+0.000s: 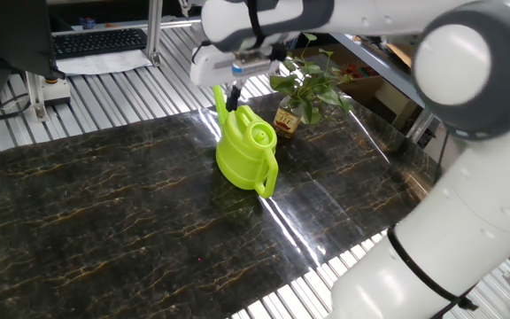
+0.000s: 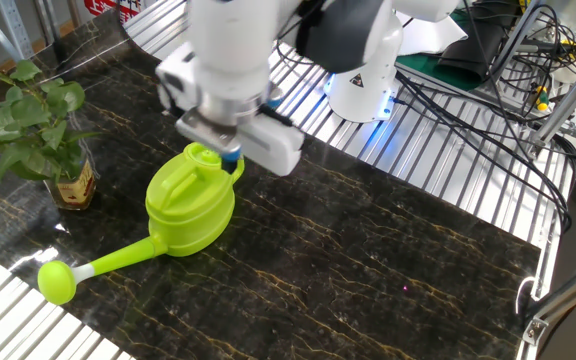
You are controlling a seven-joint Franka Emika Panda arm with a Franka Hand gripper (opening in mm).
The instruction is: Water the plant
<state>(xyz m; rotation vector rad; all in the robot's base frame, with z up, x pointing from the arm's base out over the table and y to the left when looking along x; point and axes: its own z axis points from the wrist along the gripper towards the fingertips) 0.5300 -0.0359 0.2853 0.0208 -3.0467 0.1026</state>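
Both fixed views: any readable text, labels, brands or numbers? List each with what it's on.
None can be read.
Yellowish label on the little brown glass jar of the leafy green plant: dark print, too small and blurred.
Red sign at the top edge of the other fixed view: white characters, cut off, illegible.
Black keyboard: key legends too small.
Lime-green plastic watering can: no markings seen.

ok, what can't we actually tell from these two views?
- Gripper jaws: in the other fixed view the wrist body hides the fingertips; in one fixed view they are too small. Grip on the can handle unclear.
- Water in the can: opaque body, both views.
- Plant: left leaves cut off by the frame edge in the other fixed view.
- Jar label: too small to read.
- Spout: hidden behind the can body in one fixed view.
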